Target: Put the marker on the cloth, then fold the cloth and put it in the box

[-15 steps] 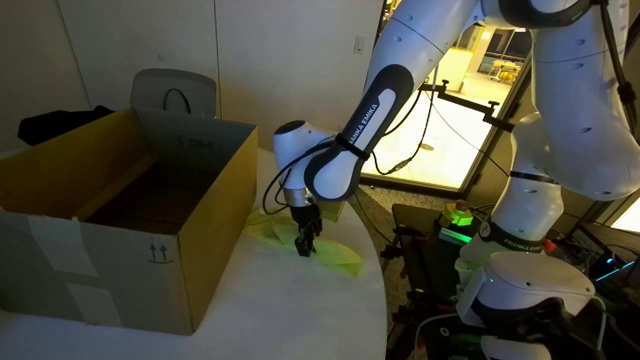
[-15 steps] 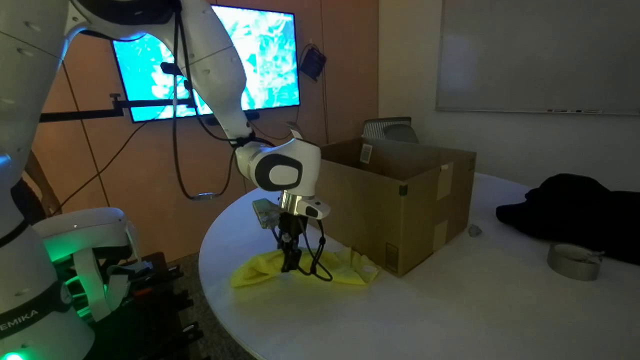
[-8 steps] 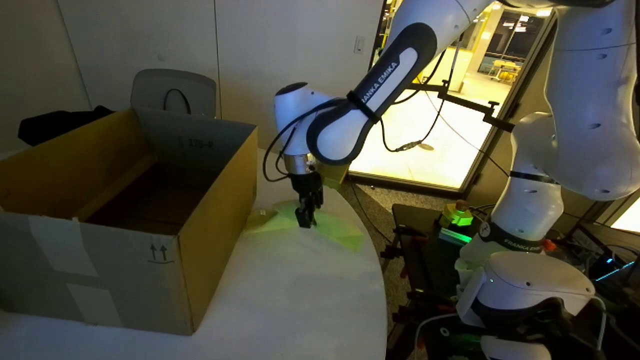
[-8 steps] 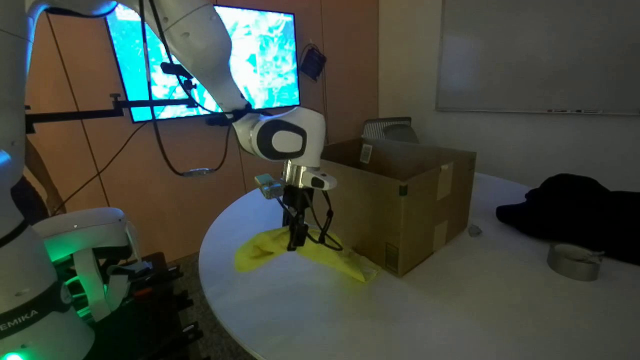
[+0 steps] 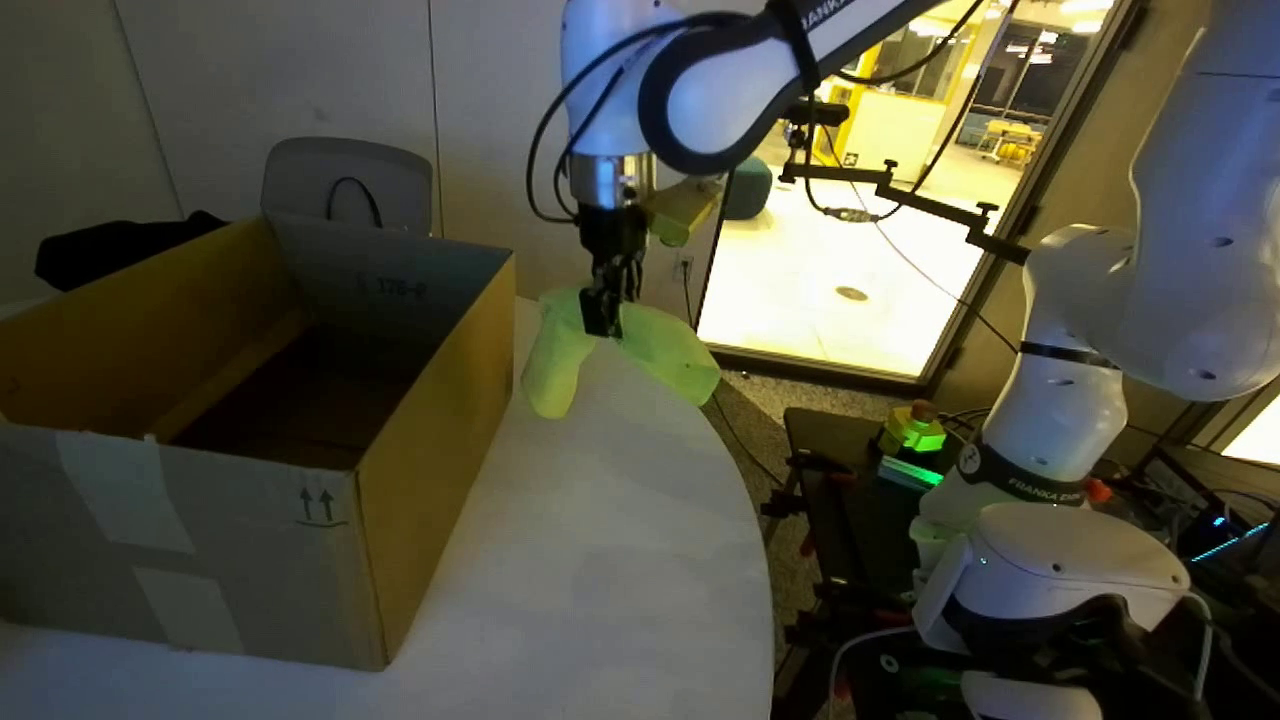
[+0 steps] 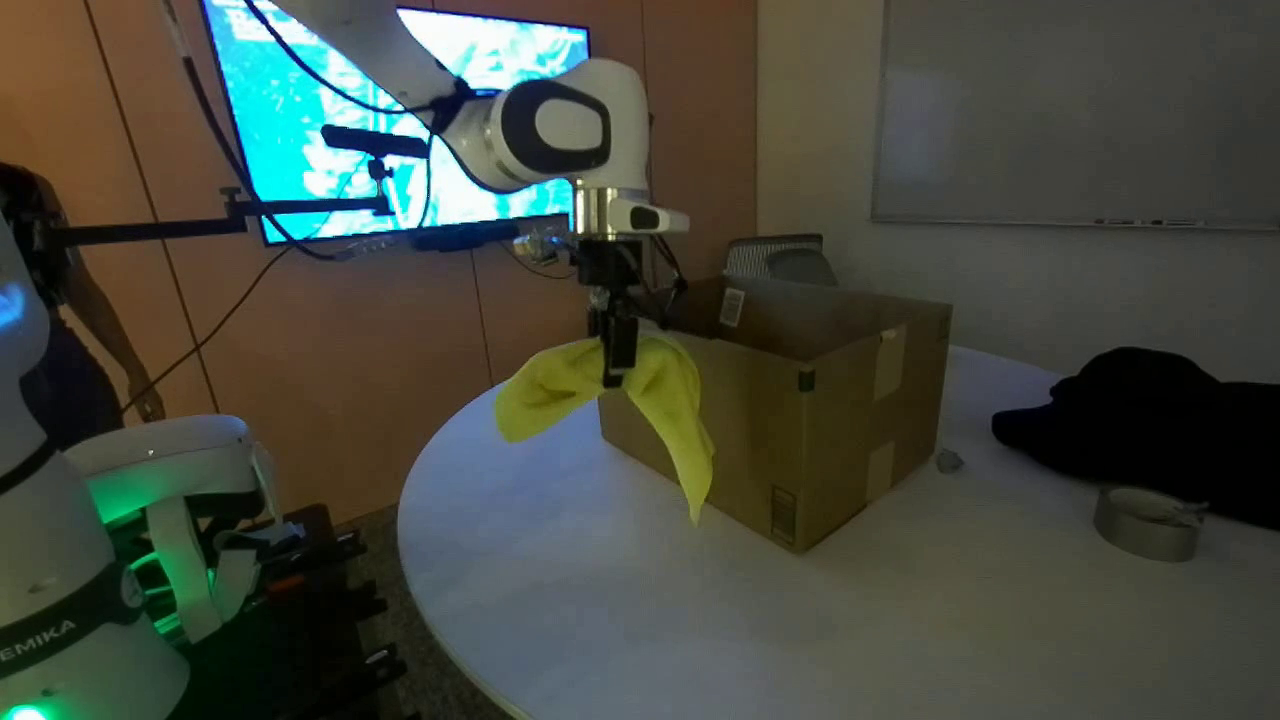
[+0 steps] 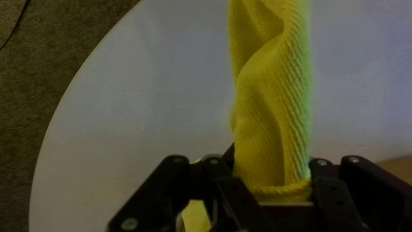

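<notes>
My gripper [image 5: 602, 322], also in an exterior view [image 6: 615, 372], is shut on the middle of the yellow-green cloth [image 6: 675, 400]. The cloth hangs in two drooping folds either side of the fingers, raised above the table. In the wrist view the gripper [image 7: 272, 193] has the bunched cloth [image 7: 267, 106] between its fingers. The large brown cardboard box [image 5: 435, 430] stands open-topped on the table, and it also shows in an exterior view [image 6: 720, 440]. The gripper is beside its long wall, outside it, around rim height. The marker is hidden or out of view.
The round white table [image 6: 700, 620] carries the box near its edge. A roll of tape [image 6: 1145, 525], a black garment-like heap [image 6: 1150, 430] and a small grey lump [image 6: 948, 461] lie beyond the box. A grey chair [image 5: 345, 185] stands behind it.
My gripper has risen from the table with the cloth in it. The cloth, which lay on the tabletop, now hangs down in two folds. The box has not moved.
</notes>
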